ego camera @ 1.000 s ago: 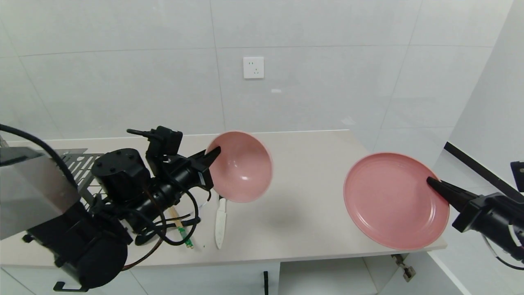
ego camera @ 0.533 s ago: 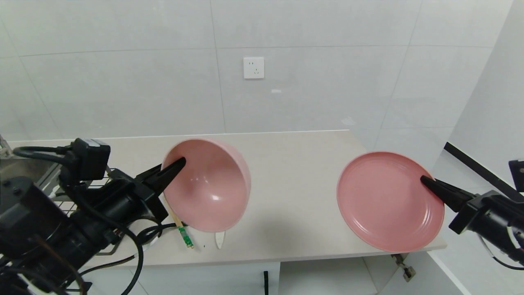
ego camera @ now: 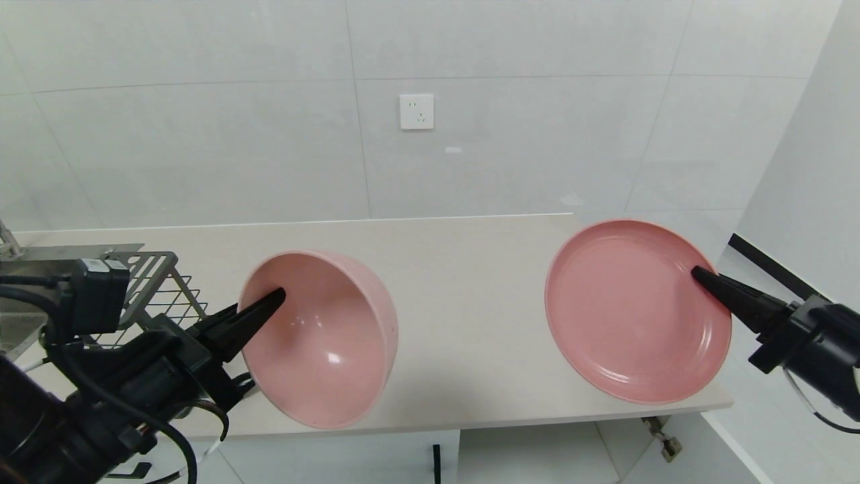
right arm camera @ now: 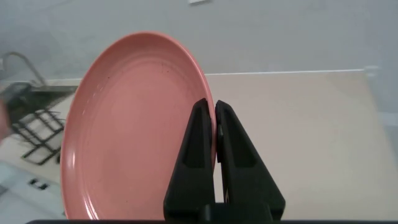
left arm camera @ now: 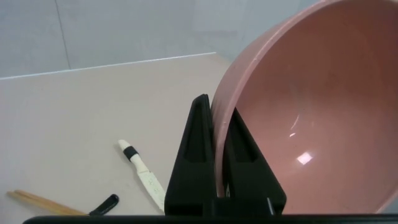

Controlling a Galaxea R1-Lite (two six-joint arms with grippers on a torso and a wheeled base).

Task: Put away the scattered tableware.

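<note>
- Pink and hard-walled, the bowl [ego camera: 322,343] hangs tipped on its side above the front left part of the surface [ego camera: 470,289]. The left gripper [ego camera: 277,296] has its jaws clamped on the rim, one finger inside the bowl and one outside.
- A pink plate [ego camera: 631,312] is held steeply tilted above the right end of the surface. The right gripper [ego camera: 695,271] has its jaws closed on the plate's right rim.
- Handling, as judged: both pieces look rigid, smooth and glossy. The material cannot be told, so treat them as breakable and slippery.
- Hold point: the rim is the only practical hold. A single rim pinch leaves the weight hanging off it, so either piece may swivel in the jaws. Move slowly and set down edge first.
- Surface: beige, flat and smooth. A white knife [left arm camera: 142,174] and chopsticks [left arm camera: 43,202] lie on it below the bowl. A wire rack [ego camera: 154,282] stands at the left end.
- Room: white tiled wall with a socket [ego camera: 416,111].
</note>
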